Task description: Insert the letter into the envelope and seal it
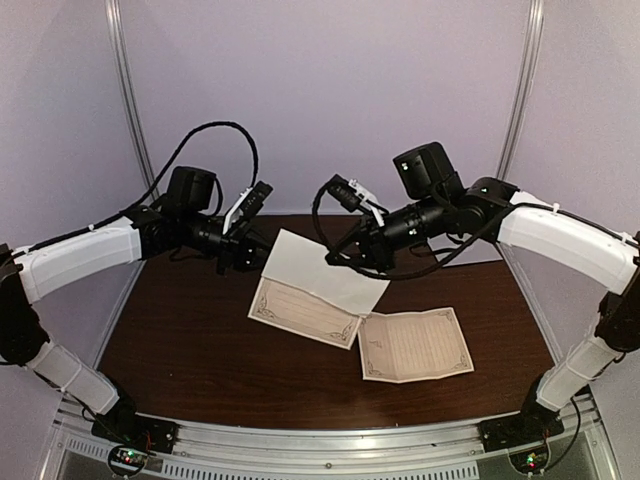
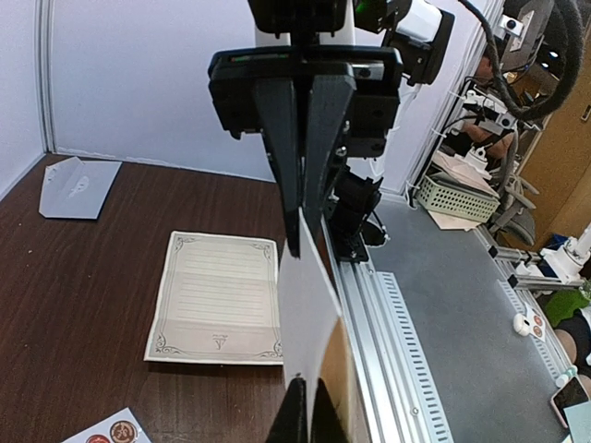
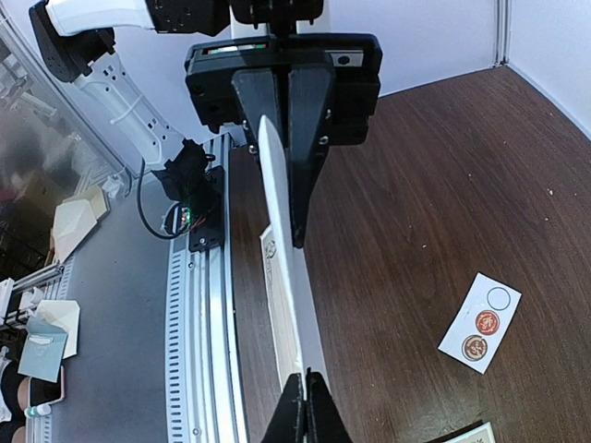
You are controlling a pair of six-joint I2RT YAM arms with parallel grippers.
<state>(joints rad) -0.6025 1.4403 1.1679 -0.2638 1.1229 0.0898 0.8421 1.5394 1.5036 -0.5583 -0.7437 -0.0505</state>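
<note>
A letter (image 1: 322, 282), white on its back and printed with an ornate border on its lower front, hangs in the air between both arms above the table's middle. My left gripper (image 1: 262, 250) is shut on its left edge, with the fingertips (image 2: 297, 406) pinching the sheet (image 2: 309, 314). On the upper edge my right gripper (image 1: 337, 258) is shut too, and that wrist view shows the paper (image 3: 282, 277) edge-on. The pale envelope (image 2: 78, 187) lies flat near the far back of the table in the left wrist view. In the top view it is hidden.
A second bordered sheet (image 1: 415, 345) lies flat on the dark wooden table (image 1: 200, 340), right of centre. A small white strip with round stickers (image 3: 480, 321) lies toward the back. The aluminium rail (image 1: 330, 445) runs along the near edge.
</note>
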